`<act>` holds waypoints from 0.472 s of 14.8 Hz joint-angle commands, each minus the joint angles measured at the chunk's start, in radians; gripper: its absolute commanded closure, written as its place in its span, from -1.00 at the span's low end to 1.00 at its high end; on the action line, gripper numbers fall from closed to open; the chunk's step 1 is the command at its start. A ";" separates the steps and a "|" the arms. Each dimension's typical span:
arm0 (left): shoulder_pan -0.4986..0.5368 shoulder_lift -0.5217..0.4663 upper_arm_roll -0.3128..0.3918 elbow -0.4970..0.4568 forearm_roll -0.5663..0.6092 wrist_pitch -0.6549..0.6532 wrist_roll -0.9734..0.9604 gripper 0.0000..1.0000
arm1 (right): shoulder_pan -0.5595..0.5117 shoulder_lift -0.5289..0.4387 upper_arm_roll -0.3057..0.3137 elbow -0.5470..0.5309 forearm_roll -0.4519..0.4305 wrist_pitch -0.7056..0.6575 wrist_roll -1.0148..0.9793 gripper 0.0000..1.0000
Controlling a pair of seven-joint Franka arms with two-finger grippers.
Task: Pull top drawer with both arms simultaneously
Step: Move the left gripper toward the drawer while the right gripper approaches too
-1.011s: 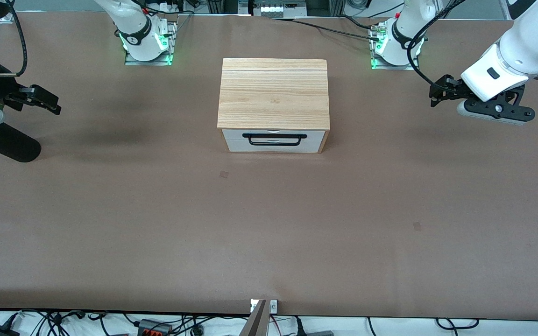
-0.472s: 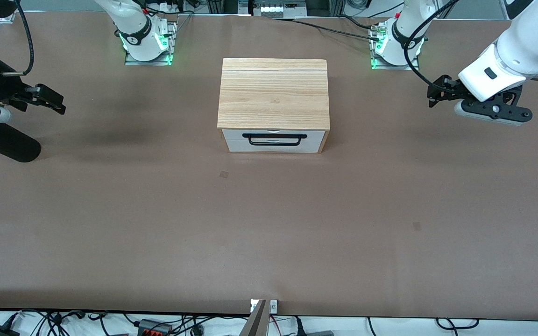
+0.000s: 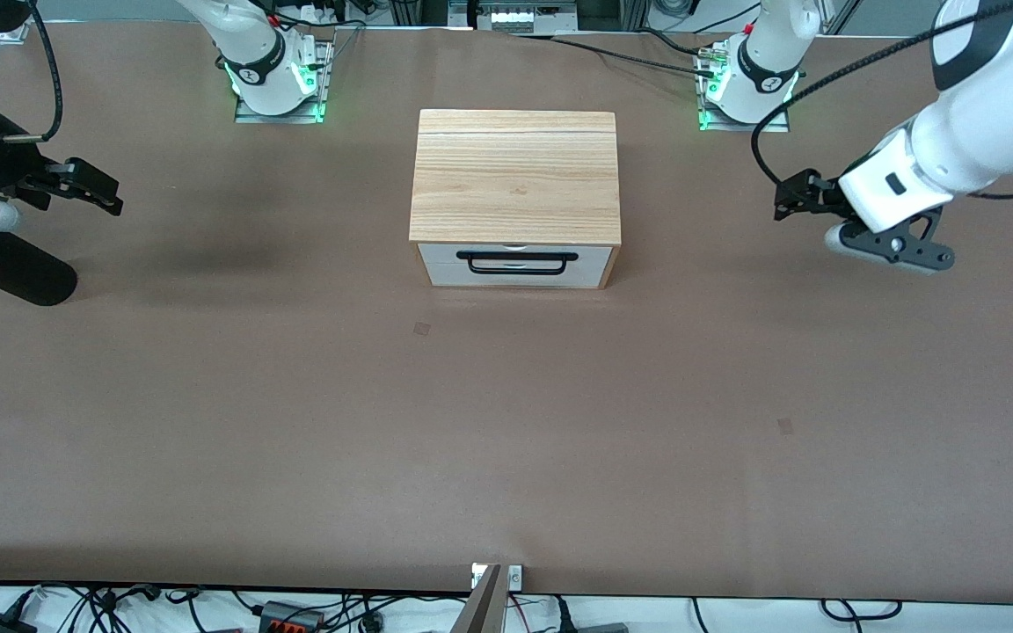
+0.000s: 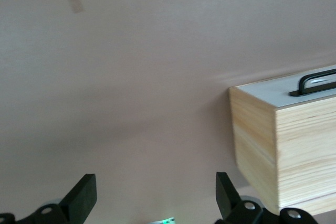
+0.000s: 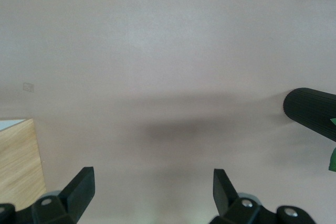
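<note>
The wooden cabinet (image 3: 515,176) stands mid-table with its white fronts toward the front camera. The top drawer (image 3: 445,253) is closed, and its black bar handle (image 3: 517,257) is free. My left gripper (image 3: 785,202) is open and empty, over the table toward the left arm's end, well apart from the cabinet. The left wrist view shows its fingers (image 4: 84,195) spread, with the cabinet's side (image 4: 283,150) and the handle (image 4: 317,81). My right gripper (image 3: 109,195) is open and empty over the right arm's end. The right wrist view shows its fingers (image 5: 81,184) and a cabinet corner (image 5: 18,161).
A black ribbed cylinder (image 3: 10,268) lies by the right arm's end of the table; it also shows in the right wrist view (image 5: 310,114). The two arm bases (image 3: 278,79) stand along the table's edge farthest from the front camera. Small tape marks (image 3: 421,329) dot the brown table.
My left arm has moved in toward the cabinet and come lower. My right gripper shifted slightly a second ago and has since held still. The drawer has not moved.
</note>
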 commanded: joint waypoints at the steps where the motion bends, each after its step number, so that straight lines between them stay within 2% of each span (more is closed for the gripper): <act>1: -0.004 0.087 -0.003 0.050 -0.093 0.011 0.010 -1.00 | 0.002 0.017 0.000 0.021 0.012 -0.038 -0.013 -1.00; 5: -0.066 0.138 -0.003 0.058 -0.146 0.060 0.002 -1.00 | 0.000 0.027 0.000 0.024 0.012 -0.094 -0.003 -1.00; 7: -0.088 0.188 -0.003 0.104 -0.183 0.088 0.000 -1.00 | 0.000 0.029 0.000 0.026 0.012 -0.094 0.002 -1.00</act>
